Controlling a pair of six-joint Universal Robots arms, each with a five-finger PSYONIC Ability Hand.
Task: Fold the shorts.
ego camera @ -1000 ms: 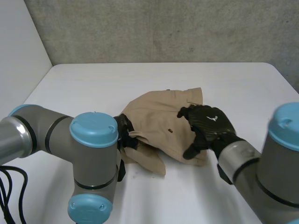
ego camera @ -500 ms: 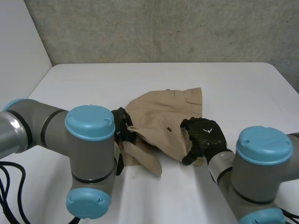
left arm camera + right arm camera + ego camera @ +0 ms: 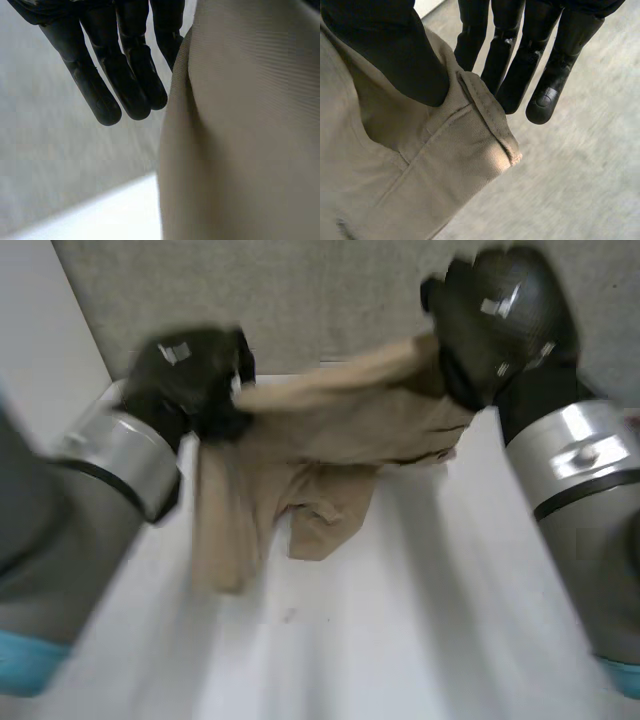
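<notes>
The tan cotton shorts (image 3: 330, 440) are held in the air above the white table (image 3: 400, 640), stretched between both hands, one leg hanging down. One upper end is gripped by the black left hand (image 3: 190, 380), its straight fingers (image 3: 135, 85) lying against the cloth edge. The hemmed corner (image 3: 490, 130) is pinched between the thumb (image 3: 395, 50) and straight fingers of the black right hand (image 3: 495, 325).

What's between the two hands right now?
The shorts span the gap, pinched by the left hand and the right hand, hanging toward the table, as the head view shows.
</notes>
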